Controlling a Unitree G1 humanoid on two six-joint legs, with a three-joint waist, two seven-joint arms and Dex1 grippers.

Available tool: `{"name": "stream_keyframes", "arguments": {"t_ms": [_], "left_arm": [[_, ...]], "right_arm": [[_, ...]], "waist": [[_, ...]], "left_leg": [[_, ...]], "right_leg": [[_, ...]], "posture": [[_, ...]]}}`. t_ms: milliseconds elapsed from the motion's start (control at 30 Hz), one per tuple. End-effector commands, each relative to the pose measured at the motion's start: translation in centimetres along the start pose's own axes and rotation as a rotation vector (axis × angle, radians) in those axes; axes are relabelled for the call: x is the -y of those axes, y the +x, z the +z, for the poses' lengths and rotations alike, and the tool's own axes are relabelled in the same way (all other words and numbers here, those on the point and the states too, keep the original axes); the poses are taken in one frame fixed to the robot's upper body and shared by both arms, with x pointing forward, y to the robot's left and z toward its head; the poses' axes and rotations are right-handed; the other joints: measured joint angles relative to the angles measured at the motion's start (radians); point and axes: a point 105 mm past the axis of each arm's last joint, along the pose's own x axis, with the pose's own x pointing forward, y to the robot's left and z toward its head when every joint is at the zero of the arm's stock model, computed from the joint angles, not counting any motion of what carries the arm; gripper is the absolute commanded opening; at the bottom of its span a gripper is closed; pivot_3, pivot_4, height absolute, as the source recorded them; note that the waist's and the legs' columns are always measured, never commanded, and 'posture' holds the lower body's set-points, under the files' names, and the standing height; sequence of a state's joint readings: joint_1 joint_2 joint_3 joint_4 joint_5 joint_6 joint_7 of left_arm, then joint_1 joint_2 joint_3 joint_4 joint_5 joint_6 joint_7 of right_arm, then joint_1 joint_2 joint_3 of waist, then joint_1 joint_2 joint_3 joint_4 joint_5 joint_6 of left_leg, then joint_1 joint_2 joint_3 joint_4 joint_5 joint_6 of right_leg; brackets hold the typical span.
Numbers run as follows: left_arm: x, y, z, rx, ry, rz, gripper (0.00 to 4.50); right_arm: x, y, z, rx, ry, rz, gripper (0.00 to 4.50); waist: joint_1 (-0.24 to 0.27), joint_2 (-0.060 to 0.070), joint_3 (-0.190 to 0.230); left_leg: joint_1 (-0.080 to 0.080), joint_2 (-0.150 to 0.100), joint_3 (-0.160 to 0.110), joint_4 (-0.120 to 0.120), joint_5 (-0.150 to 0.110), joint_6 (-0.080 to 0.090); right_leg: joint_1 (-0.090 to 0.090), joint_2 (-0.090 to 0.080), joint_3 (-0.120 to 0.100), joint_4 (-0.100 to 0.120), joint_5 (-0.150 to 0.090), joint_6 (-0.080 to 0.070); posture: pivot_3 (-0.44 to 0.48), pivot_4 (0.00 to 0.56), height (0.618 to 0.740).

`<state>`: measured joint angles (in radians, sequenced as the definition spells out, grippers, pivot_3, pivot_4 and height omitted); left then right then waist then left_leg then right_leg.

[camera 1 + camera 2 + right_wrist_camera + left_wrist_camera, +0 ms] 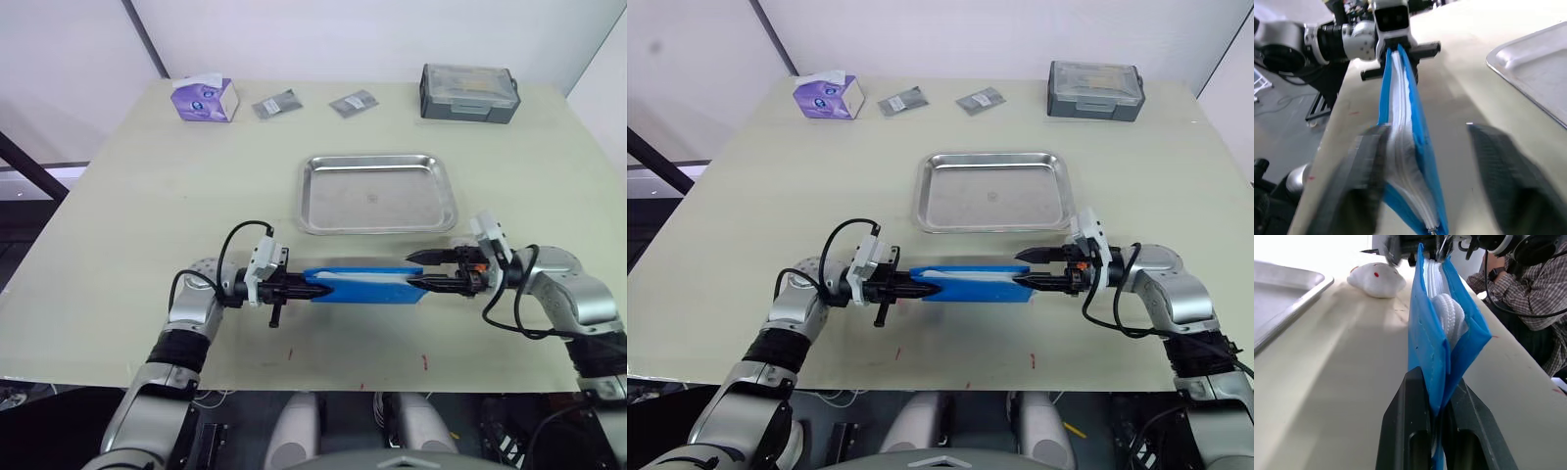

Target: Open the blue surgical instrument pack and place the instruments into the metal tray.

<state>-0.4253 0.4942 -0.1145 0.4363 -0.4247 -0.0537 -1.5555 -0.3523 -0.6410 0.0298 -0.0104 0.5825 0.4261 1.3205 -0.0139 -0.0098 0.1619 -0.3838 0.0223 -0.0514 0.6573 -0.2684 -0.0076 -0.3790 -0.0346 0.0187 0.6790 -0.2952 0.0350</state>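
The blue surgical instrument pack stands on edge just above the table, in front of the metal tray, which holds nothing. My left gripper is shut on the pack's left end; the left wrist view shows the blue edge pinched between its fingers. My right gripper is open at the pack's right end. One finger is against the pack and the other stands well apart. A white zip shows between the pack's blue edges. The instruments are hidden.
Along the table's far edge sit a purple tissue box, two small grey sachets and a grey lidded box. A person in a plaid sleeve sits beyond the table.
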Motion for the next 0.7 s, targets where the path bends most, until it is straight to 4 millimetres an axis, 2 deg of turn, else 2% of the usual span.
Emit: {"name": "stream_keyframes", "arguments": {"t_ms": [33, 167, 267, 467, 600, 700], "left_arm": [[0.1, -0.1, 1.0, 0.030, 0.039, 0.005, 0.00], [0.1, -0.1, 1.2, 0.038, 0.043, 0.021, 0.00], [0.1, -0.1, 1.3, 0.041, 0.045, 0.022, 0.00], [0.2, 0.2, 1.4, 0.035, 0.058, 0.009, 0.00], [0.2, 0.3, 1.4, 0.033, 0.062, 0.007, 0.00], [0.1, 0.4, 1.4, 0.031, 0.064, 0.007, 0.00]], "right_arm": [[-0.5, -1.4, 2.4, 0.058, -0.051, -0.054, 4.45], [0.5, -3.9, 3.1, 0.077, -0.081, -0.208, 4.45], [1.8, -5.8, 2.8, 0.060, -0.105, -0.339, 4.45], [4.5, -8.9, -0.5, -0.060, -0.062, -0.576, 4.45], [5.7, -9.7, -3.5, -0.180, -0.007, -0.671, 4.45], [5.5, -9.6, -5.4, -0.246, 0.056, -0.666, 4.45]], "waist": [[0.000, 0.000, 0.000], [0.000, 0.000, 0.000], [0.000, 0.000, 0.000], [-0.001, 0.000, 0.000], [-0.002, 0.000, 0.000], [-0.002, 0.000, 0.000]], "left_leg": [[0.000, 0.000, 0.000, 0.000, 0.000, 0.000], [0.000, 0.000, 0.000, 0.000, 0.000, 0.000], [0.000, 0.000, 0.001, 0.000, 0.000, 0.000], [0.000, 0.000, 0.003, 0.000, 0.000, 0.000], [0.000, 0.000, 0.004, 0.000, 0.000, 0.000], [0.000, 0.000, 0.005, 0.000, 0.000, 0.000]], "right_leg": [[0.000, 0.000, 0.000, 0.000, 0.000, 0.000], [0.000, 0.000, 0.000, 0.000, 0.000, 0.000], [0.000, 0.000, 0.000, 0.000, 0.000, 0.000], [0.000, 0.000, 0.000, 0.000, 0.000, 0.000], [0.000, 0.000, 0.000, 0.000, 0.000, 0.000], [0.000, 0.000, 0.001, 0.000, 0.000, 0.000]], "posture": [[0.000, 0.150, 0.734], [0.000, 0.150, 0.734], [0.000, 0.150, 0.734], [0.000, 0.150, 0.734], [0.000, 0.150, 0.734], [0.000, 0.150, 0.734]]}}
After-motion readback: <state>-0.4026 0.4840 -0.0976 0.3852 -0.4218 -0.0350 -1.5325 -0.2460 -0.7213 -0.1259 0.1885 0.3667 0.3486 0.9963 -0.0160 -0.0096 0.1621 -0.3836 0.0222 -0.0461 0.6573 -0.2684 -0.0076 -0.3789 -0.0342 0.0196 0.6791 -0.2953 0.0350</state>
